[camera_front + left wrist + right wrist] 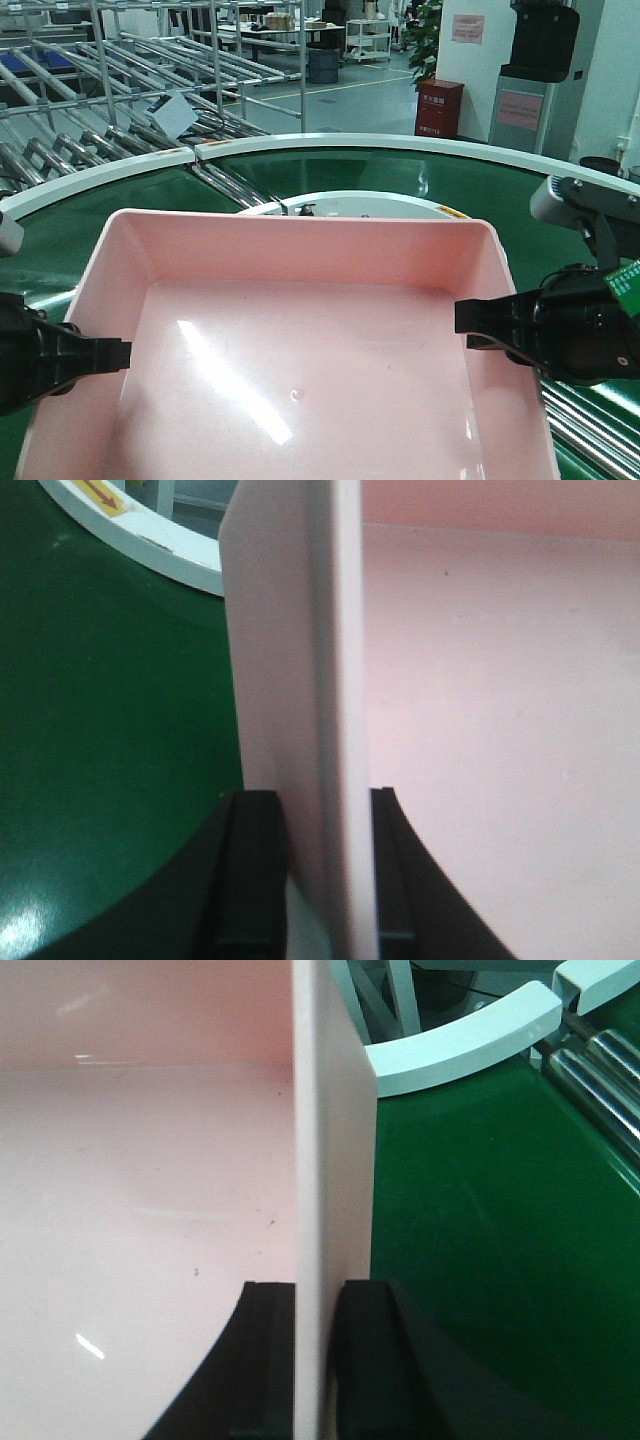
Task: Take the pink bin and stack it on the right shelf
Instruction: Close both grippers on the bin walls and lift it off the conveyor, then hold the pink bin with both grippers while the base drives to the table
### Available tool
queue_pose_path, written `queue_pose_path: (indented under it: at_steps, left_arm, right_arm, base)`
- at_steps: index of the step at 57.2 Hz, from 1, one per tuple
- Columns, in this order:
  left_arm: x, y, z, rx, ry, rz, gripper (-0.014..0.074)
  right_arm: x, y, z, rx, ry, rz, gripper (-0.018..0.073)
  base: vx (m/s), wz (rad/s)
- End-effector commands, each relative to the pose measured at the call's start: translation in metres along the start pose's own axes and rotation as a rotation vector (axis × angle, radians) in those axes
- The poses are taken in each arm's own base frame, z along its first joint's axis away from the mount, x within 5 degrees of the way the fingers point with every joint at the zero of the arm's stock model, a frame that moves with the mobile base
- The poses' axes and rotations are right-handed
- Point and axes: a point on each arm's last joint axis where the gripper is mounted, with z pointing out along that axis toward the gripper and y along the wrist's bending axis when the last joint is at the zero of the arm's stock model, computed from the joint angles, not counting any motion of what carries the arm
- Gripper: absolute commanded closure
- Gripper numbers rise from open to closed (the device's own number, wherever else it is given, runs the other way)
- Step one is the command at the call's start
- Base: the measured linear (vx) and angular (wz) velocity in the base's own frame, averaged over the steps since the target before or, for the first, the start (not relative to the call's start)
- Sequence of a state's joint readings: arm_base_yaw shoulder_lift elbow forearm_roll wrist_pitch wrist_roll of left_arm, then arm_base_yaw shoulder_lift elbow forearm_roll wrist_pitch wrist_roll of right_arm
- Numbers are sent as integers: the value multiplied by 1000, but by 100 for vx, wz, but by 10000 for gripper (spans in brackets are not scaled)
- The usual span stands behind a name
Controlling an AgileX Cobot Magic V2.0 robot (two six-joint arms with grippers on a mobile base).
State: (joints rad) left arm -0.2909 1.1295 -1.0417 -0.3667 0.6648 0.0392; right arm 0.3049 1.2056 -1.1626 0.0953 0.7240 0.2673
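So here's where I'm at. The wide, shallow pale pink glossy plastic bin (300,350) fills the lower middle of the front view, sitting over the curved green conveyor belt (330,170). It's already lifted off the belt.

My left gripper (108,355) comes in from the lower left edge and my right gripper (472,320) from the right edge. Each one straddles a side wall of the bin, one black finger inside and one outside. On both wrist cams the pads look pressed right up against the wall with barely any opening left, so I'd call both clamped on the rim.

Progress-wise, I reckon the grab part is pretty much done. What's left is the rest of the carry: swing it over to the dark grey shiny metal shelf on the right and set it down there. That shelf isn't in any of my views right now. I only see steel roller tubes (590,430) at the bottom right corner.
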Motion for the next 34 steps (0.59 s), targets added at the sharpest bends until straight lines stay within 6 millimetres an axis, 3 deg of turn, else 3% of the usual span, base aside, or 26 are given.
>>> queue_pose_path:
  at_steps: [1,34]
  left_arm:
    - [-14,-3,-15,3,-117,-4,598]
    - [-14,-3,-15,3,-117,-4,598]
  right_arm:
    - [-19,-1,-19,4,-175,-41,568]
    - [-19,-1,-19,6,-172,-40,568]
  base:
    - [-11,3]
    - [-24,1]
